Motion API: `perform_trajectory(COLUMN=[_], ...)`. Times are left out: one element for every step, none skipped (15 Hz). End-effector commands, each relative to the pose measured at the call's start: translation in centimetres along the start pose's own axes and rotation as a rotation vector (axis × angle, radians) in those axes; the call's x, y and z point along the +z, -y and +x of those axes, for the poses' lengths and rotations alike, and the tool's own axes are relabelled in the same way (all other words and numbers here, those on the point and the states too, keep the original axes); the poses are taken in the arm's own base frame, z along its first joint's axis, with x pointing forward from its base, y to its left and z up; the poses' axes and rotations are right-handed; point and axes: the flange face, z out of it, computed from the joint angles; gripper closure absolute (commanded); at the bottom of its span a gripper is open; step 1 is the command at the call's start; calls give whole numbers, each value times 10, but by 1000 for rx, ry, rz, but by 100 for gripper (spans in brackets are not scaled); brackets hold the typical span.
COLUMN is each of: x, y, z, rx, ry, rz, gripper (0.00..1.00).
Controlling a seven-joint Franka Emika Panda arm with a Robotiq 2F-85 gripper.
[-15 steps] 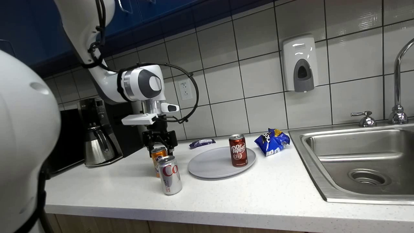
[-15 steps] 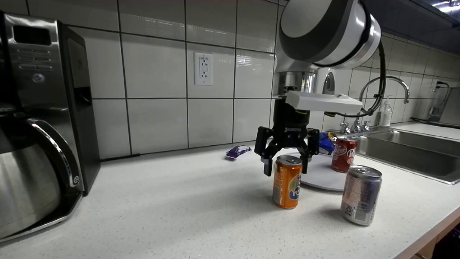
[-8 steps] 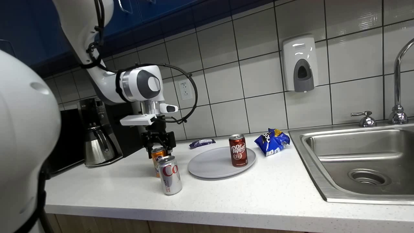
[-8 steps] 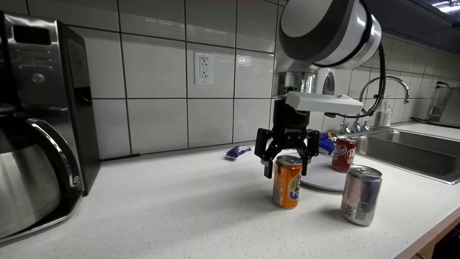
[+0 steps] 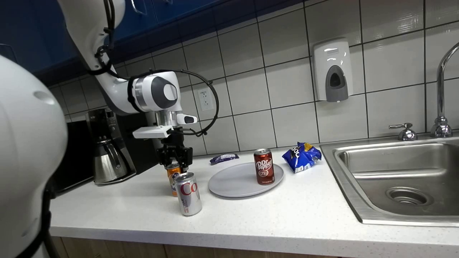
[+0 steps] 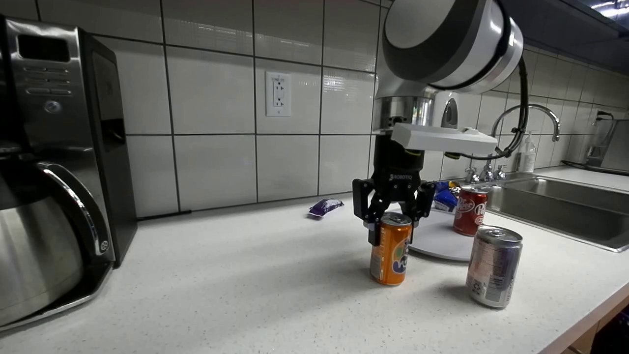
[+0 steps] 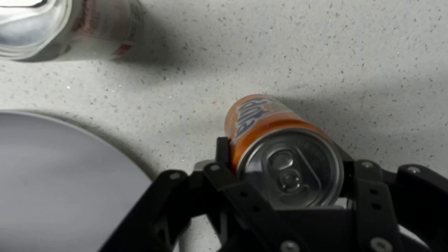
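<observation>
My gripper (image 6: pixel 393 238) is shut on the upper part of an orange soda can (image 6: pixel 389 263), one finger against each side. In the wrist view the can's silver lid faces the camera, and a dark finger (image 7: pixel 222 150) presses its left side. The can stands on the white counter, close to upright. In an exterior view it is partly hidden behind a silver cola can (image 5: pixel 189 195), which stands apart from the gripper. Beyond the gripper, a dark red can (image 5: pixel 264 168) stands on a round grey plate (image 5: pixel 229 183).
A blue snack bag (image 5: pixel 302 157) lies between the plate and the steel sink (image 5: pixel 344 186). A small purple packet (image 6: pixel 326 207) rests near the tiled wall. The coffee maker (image 6: pixel 105 147) stands at the counter's far end, and a soap dispenser (image 5: pixel 332 70) hangs on the wall.
The gripper's fingers have drawn together onto the orange can from both sides. The can has shifted slightly along the counter; the arm has barely moved. Other objects look the same.
</observation>
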Motion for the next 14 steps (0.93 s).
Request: perform_trajectory(x=[-20,-24,-28,-33,-37,-41,-45,-50,-53,-57,-60,-62,-64,-67], y=[-1,-1,-2,-2,-3,-4,-6,-8,-12,-15,-18,-23,-28,-33], z=[-4,-3,-2,-1,1,3,5,7,10,13,17,22,26,31], rx=[-1,-2,-2,-3,-3,-3,2,7,14,22,27,35,43,51], ry=[-26,-33,-38,-47,-55,-63,-72,-80,-88,-95,-101,-109,-116,-125], rz=[-10,-12,-12,-13,-15,-17,-17,-18,-21,-21,-22,-25,-26,-29], gripper=[62,62,62,62,62,62,62,62,62,62,62,62,62,62])
